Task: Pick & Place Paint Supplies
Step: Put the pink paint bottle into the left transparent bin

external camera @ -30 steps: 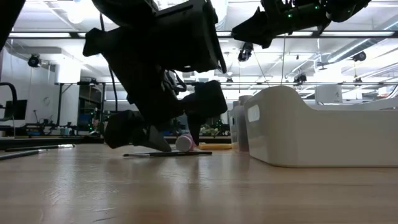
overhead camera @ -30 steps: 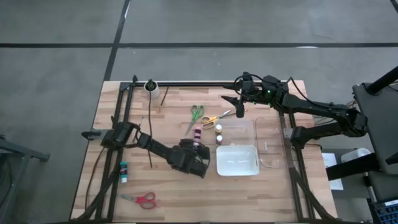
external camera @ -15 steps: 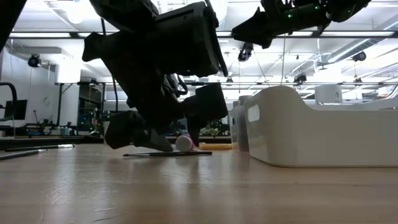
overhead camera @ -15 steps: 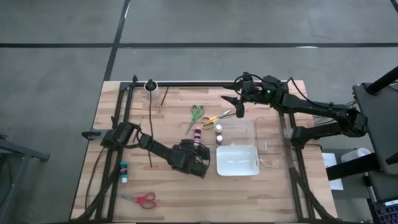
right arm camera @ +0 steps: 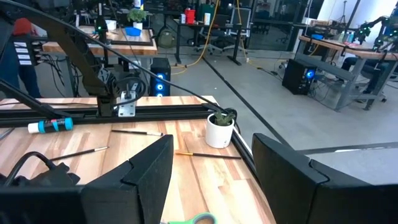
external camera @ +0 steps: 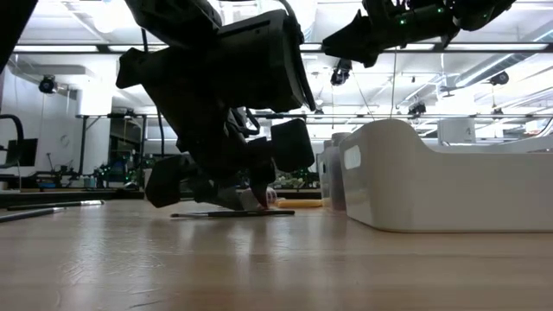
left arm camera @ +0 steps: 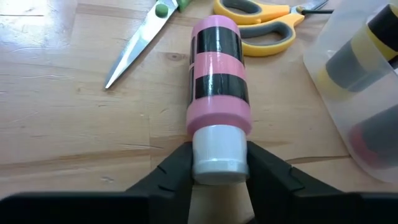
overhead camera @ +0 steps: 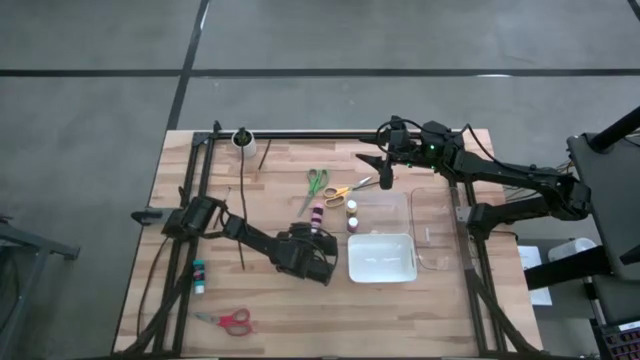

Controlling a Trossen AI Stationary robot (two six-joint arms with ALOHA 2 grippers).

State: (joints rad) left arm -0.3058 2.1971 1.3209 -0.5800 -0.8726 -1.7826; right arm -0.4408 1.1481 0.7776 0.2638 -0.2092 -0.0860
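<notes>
A pink paint bottle with black bands and a white cap lies on its side on the table, left of the white tray. My left gripper is at the bottle's near end and shut on it; it also shows in the high view and the low view. My right gripper hangs open and empty high over the table's far right; its fingers stand wide apart in the right wrist view. Green scissors and yellow scissors lie flat beyond the bottle. My left gripper pinches the bottle's white cap between its two fingers, one on each side. The fingers come from the table's near side, slanting down, in line with the bottle's length. The bottle lies on its side on the table, its cap toward the gripper.
A clear container with two bottles inside it stands behind the white tray. A thin brush, a teal bottle and red scissors lie at the left. A white cup stands at the far edge.
My left gripper has shut: in the low view its fingers, which stood apart on either side of the bottle's cap, have closed in on it. The bottle lies where it was.
</notes>
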